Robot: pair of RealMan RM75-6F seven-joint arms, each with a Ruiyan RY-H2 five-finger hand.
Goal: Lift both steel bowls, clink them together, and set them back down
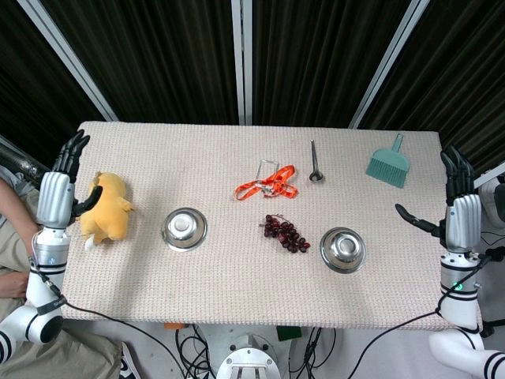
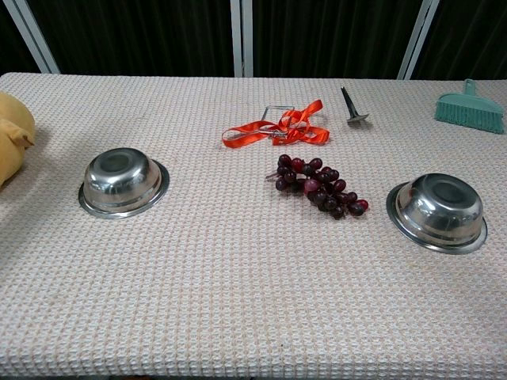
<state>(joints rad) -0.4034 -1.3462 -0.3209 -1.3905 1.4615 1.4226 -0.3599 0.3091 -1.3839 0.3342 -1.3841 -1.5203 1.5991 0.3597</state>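
Note:
Two steel bowls lie upside down on the woven table cover. The left bowl (image 1: 185, 229) (image 2: 123, 182) sits left of centre, the right bowl (image 1: 343, 249) (image 2: 438, 211) toward the front right. My left hand (image 1: 63, 183) points forward at the table's left edge with fingers spread, holding nothing, well left of the left bowl. At the right edge my right hand (image 1: 455, 204) also points forward, open, clear of the right bowl. Neither hand appears in the chest view.
A yellow plush toy (image 1: 108, 207) lies between my left hand and the left bowl. Dark grapes (image 1: 286, 232) sit between the bowls. Behind them are an orange lanyard (image 1: 268, 184), a metal tool (image 1: 315, 164) and a teal brush (image 1: 389, 161).

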